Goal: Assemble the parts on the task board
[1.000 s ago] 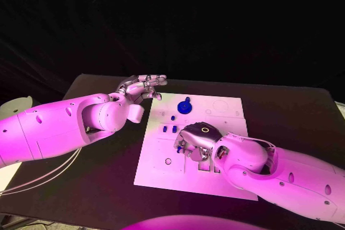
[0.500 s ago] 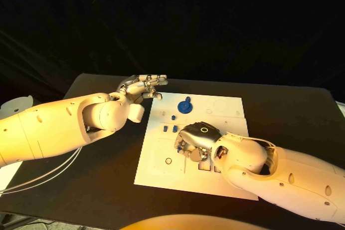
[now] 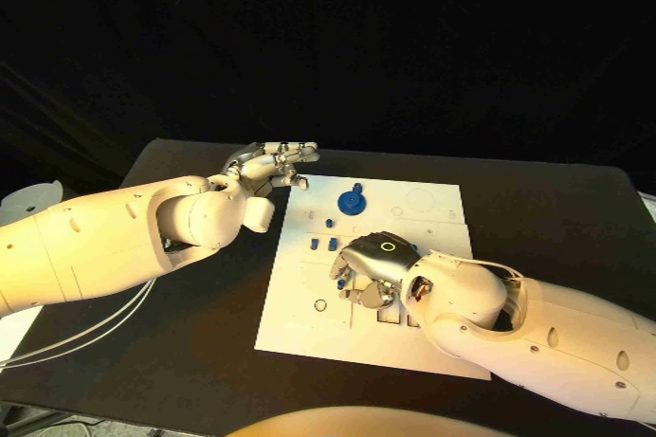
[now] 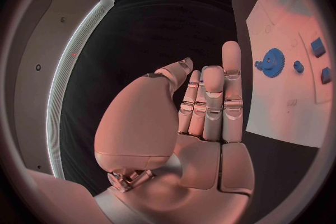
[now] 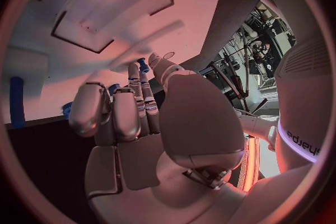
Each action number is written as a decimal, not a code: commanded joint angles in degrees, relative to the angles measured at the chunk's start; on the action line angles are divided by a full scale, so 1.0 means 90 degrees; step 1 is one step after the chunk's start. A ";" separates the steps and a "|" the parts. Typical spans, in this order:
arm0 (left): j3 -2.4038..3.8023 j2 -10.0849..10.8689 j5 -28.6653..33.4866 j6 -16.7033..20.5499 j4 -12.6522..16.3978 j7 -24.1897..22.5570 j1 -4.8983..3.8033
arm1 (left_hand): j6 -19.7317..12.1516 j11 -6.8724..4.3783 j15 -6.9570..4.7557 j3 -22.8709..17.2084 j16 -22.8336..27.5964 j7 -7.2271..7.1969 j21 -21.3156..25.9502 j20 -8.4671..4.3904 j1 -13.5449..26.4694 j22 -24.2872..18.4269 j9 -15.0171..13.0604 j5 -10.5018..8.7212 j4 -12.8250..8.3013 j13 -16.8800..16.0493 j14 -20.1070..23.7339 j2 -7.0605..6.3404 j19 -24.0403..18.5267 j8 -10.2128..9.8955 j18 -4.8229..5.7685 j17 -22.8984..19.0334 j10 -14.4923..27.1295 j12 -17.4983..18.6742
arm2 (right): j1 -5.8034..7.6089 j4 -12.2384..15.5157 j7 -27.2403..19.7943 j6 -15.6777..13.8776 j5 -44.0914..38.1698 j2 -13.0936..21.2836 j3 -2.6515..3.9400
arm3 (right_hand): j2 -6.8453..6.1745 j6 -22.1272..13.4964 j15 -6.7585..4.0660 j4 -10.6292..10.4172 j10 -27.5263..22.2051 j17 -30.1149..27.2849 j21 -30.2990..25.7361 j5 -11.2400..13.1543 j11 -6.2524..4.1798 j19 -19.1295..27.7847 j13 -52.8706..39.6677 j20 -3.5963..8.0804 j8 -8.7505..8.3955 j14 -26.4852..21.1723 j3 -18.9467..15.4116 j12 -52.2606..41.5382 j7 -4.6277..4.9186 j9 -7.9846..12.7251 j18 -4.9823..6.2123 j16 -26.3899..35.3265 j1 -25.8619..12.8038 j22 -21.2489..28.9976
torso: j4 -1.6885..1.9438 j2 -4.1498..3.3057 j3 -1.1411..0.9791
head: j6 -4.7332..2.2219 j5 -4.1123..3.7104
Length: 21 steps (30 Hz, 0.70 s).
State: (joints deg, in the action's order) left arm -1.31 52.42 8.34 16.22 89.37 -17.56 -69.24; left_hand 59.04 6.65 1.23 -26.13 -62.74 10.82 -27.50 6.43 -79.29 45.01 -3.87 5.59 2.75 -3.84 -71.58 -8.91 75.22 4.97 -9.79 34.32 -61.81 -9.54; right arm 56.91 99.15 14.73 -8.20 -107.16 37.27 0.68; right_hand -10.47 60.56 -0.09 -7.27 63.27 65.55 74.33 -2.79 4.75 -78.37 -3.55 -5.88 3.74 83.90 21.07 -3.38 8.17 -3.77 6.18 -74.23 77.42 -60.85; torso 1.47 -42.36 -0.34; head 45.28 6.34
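The white task board (image 3: pixel 424 205) lies in the middle of the black table. A blue gear (image 3: pixel 352 203) sits near its far edge, and small blue parts (image 3: pixel 322 243) stand left of centre. My right hand (image 3: pixel 367 266) is curled down over the board's middle. In the right wrist view its thumb and fingers are opening above the board (image 5: pixel 105 5), holding nothing. My left hand (image 3: pixel 274 162) hovers off the board's far left corner, fingers straight and holding nothing. The left wrist view shows the hand (image 4: pixel 199 117), the gear (image 4: pixel 269 61) and the board (image 4: pixel 290 28).
Rectangular recesses (image 5: pixel 77 33) in the board lie under the right hand. A long blue peg (image 5: pixel 15 102) lies at the rim of the right wrist view. Bare black table (image 3: pixel 191 304) surrounds the board on both sides.
The right hand has stayed almost in place over the board's middle. The left hand has stayed where it was.
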 commanded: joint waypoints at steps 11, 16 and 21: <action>0.0002 -0.0006 0.0024 -0.0155 -0.0010 0.0059 -0.0005 | -0.0059 0.0011 0.0014 0.0006 0.0022 0.0003 0.0040 0.0012 0.0022 -0.0012 0.0009 0.0039 -0.0038 0.0011 0.0050 -0.0015 -0.0038 -0.0019 -0.0051 -0.0022 0.0066 -0.0024 | -0.0035 0.0187 0.0082 -0.0861 0.0183 0.0343 -0.0001 | 0.0189 -0.0283 0.0070 -0.0053 -0.0320 -0.0212 -0.0235 -0.0027 0.0087 0.0111 -0.0036 -0.0071 -0.0002 0.0184 -0.0640 -0.0258 -0.0070 -0.0017 0.0009 0.0118 0.0282 0.0357 | 0.0003 0.0001 -0.0010 | -0.0057 -0.0066; 0.0000 0.0008 0.0024 -0.0170 -0.0005 0.0057 -0.0005 | -0.0060 0.0011 0.0015 0.0006 0.0020 0.0003 0.0041 0.0012 0.0020 -0.0012 0.0009 0.0039 -0.0040 0.0010 0.0051 -0.0013 -0.0039 -0.0019 -0.0051 -0.0022 0.0071 -0.0025 | 0.0064 0.0510 0.0069 -0.0968 0.0464 0.0828 0.0121 | 0.0188 -0.0236 0.0056 -0.0047 -0.0264 -0.0259 -0.0255 -0.0028 0.0069 0.0117 -0.0031 -0.0058 0.0007 0.0176 -0.0680 -0.0297 -0.0080 -0.0023 0.0013 0.0145 0.0323 0.0388 | -0.0006 0.0002 0.0002 | -0.0092 -0.0114; -0.0002 0.0028 0.0024 -0.0177 0.0015 0.0049 -0.0005 | -0.0060 0.0011 0.0015 0.0006 0.0020 0.0003 0.0041 0.0013 0.0020 -0.0012 0.0009 0.0039 -0.0040 0.0010 0.0052 -0.0013 -0.0040 -0.0019 -0.0051 -0.0022 0.0072 -0.0025 | 0.0351 0.0679 0.0213 -0.0699 0.0745 0.1399 0.0187 | 0.0156 -0.0222 0.0028 -0.0034 -0.0327 -0.0260 -0.0253 -0.0041 0.0030 0.0105 -0.0009 -0.0040 -0.0005 0.0181 -0.0750 -0.0270 -0.0129 -0.0020 0.0011 0.0140 0.0379 0.0379 | -0.0018 0.0006 0.0005 | -0.0129 -0.0179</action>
State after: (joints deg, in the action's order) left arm -1.35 52.64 8.34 15.91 89.32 -16.94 -69.24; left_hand 59.04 6.75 1.37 -26.06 -62.74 10.82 -27.50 6.43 -79.29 44.96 -3.87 5.59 2.69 -3.84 -71.44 -8.91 75.22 4.97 -9.79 34.17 -61.72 -9.54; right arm 60.04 104.91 15.52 -14.92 -102.95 49.84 2.48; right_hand -8.92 58.50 0.49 -7.60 60.27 63.19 72.29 -2.79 5.29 -77.53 -3.69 -6.65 3.74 83.94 14.55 -5.87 7.20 -3.92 6.18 -73.22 80.26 -57.34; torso 1.38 -42.32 -0.34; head 44.29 5.04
